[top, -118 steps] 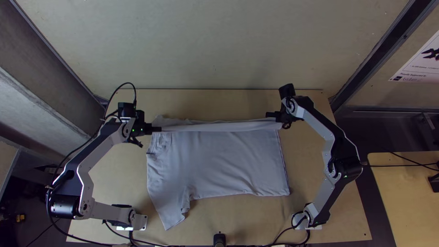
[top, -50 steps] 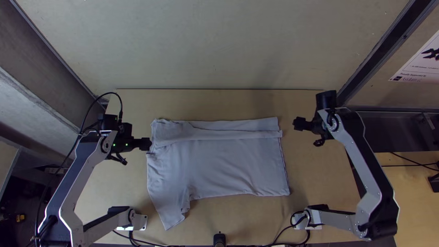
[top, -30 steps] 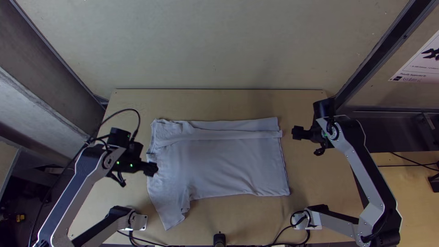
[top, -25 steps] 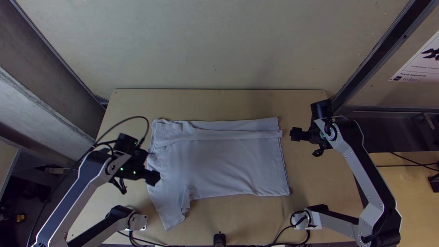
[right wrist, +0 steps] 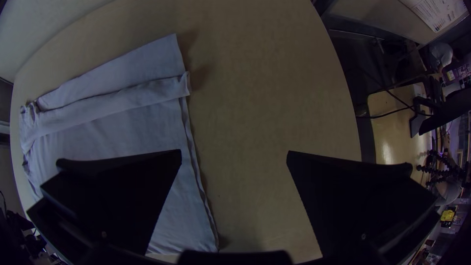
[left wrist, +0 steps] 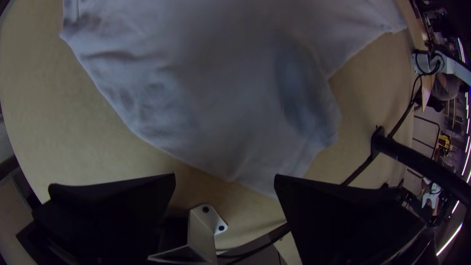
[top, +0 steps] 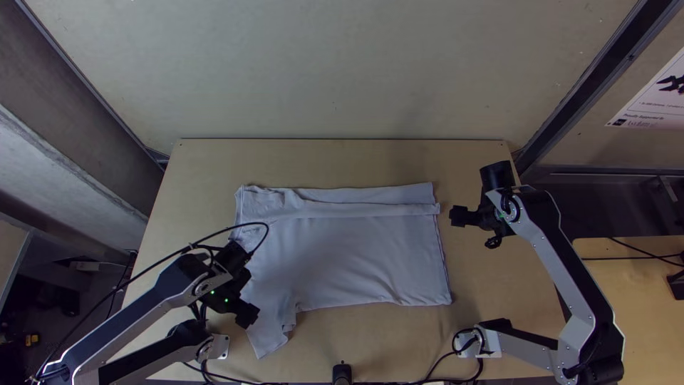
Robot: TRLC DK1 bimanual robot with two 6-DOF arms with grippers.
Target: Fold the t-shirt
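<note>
Top view: one t-shirt (top: pixel 356 249) is laid out on one counter (top: pixel 342 160), one far strip folded over.
One sleeve (top: pixel 269 336) is pointed toward the near edge, partly covered by the left gripper (top: pixel 249 315); the right gripper (top: pixel 456 216) is held beside the hem. The two grippers are opened wide, with nothing held.

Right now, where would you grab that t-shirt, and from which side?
Probably the sleeve's end, coming from the near edge of the table: it juts that way, past the rest of the t-shirt, with bare wood beside it.
</note>
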